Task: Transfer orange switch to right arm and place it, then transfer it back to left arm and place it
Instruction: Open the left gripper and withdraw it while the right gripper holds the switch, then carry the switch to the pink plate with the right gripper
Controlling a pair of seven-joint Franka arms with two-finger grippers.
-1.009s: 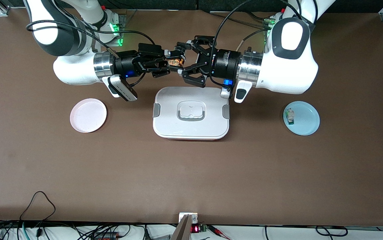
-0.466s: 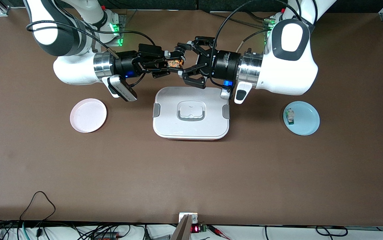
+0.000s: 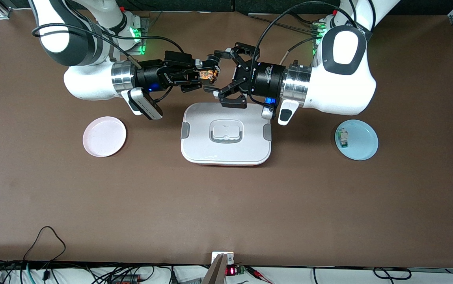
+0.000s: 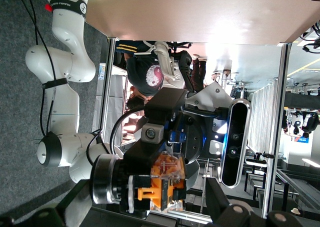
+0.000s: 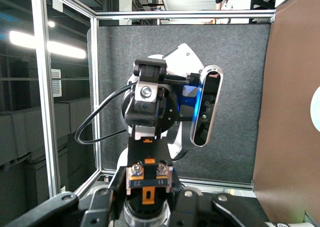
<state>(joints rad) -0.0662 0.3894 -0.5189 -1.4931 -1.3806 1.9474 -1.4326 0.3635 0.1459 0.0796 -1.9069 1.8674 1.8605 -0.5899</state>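
Note:
The orange switch (image 3: 209,74) is up in the air over the table, a little farther from the front camera than the box (image 3: 226,152). My right gripper (image 3: 202,75) is shut on it. My left gripper (image 3: 219,74) faces it from the left arm's end, jaws spread wide, fingers clear of the switch. In the right wrist view the switch (image 5: 148,184) sits between my right gripper's fingers (image 5: 148,203). In the left wrist view the switch (image 4: 162,187) shows close up, held by the right gripper.
The white box lies mid-table, just below both grippers. A pink plate (image 3: 104,136) lies toward the right arm's end. A blue plate (image 3: 362,148) toward the left arm's end holds a small white-and-green component (image 3: 343,138).
My left gripper has opened wider, still facing the switch. The switch stays in my right gripper, which has hardly moved.

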